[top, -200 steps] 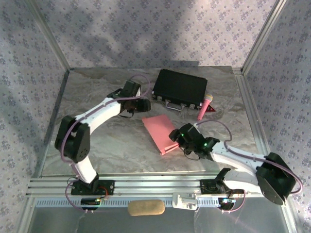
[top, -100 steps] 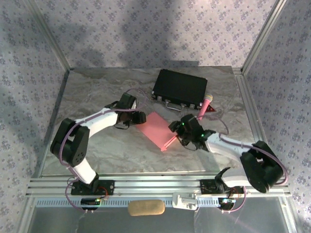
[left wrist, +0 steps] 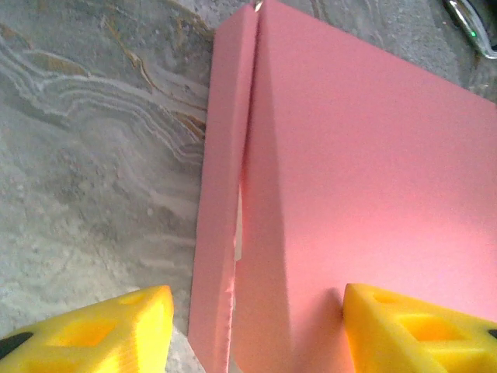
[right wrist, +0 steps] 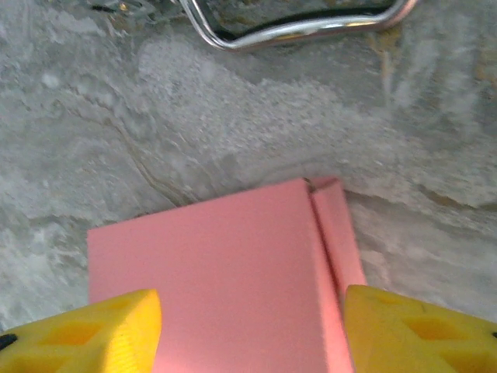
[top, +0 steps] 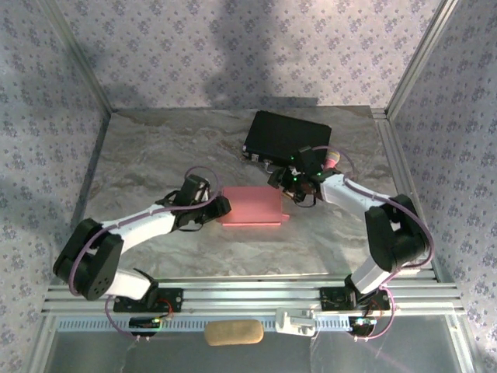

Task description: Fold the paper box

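The paper box [top: 250,207] lies flat at mid-table, just near of the black case [top: 287,138]. The left gripper [top: 224,207] is at its left end, its 2 fingers wide apart astride the side flap. The right gripper [top: 285,187] hangs over its far right corner, jaws wide, holding nothing.

Both end effectors [left wrist: 256,311] [right wrist: 252,311] spread, tilted downward

The left arm [top: 140,224] and right arm [top: 351,193] had white links, black joints and looping purple cables [top: 203,170]. Their fingers [left wrist: 85,330] were yellow, moulded with hollows.
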You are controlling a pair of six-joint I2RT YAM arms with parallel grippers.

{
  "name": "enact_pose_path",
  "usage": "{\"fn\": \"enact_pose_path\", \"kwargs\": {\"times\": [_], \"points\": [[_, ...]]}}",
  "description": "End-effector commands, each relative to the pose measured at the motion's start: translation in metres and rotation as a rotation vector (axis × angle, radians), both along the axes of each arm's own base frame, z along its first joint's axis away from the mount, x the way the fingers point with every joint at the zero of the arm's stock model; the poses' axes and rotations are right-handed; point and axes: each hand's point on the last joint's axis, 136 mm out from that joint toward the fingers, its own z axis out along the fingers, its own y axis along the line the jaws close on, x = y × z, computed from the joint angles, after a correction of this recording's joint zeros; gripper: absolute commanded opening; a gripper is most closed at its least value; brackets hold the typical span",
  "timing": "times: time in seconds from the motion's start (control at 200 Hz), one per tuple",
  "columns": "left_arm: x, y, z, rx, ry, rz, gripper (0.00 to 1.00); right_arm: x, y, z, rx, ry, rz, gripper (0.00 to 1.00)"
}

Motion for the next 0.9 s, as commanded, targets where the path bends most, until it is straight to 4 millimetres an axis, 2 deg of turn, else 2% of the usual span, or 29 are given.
{"fn": "enact_pose_path", "kwargs": {"times": [0.0,0.185,0.35,0.5,0.625,0.695,0.899], "points": [[0.006,-0.001,0.016,-0.038,-0.039,0.045,0.60,-0.025,-0.021,-0.012,-0.097,0.022,0.044,0.65],[0.007,0.011,0.023,-0.015,-0.063,0.053,0.62,-0.040,-0.017,-0.024,-0.099,0.021,0.115,0.64],[0.013,0.003,0.021,-0.030,-0.061,-0.009,0.62,-0.043,-0.009,-0.026,-0.089,0.014,0.156,0.63],[0.016,0.003,0.010,-0.019,-0.049,-0.016,0.52,-0.043,-0.006,-0.029,-0.077,0.022,0.159,0.58],[0.013,0.000,0.010,-0.056,-0.049,-0.017,0.43,-0.045,-0.004,-0.027,-0.053,0.022,0.159,0.54],[0.011,-0.002,0.013,-0.067,-0.059,-0.016,0.41,-0.045,-0.002,-0.023,-0.038,0.017,0.159,0.49],[0.006,-0.003,0.019,-0.077,-0.066,-0.018,0.35,-0.053,0.002,-0.018,0.004,0.023,0.161,0.45]]}}
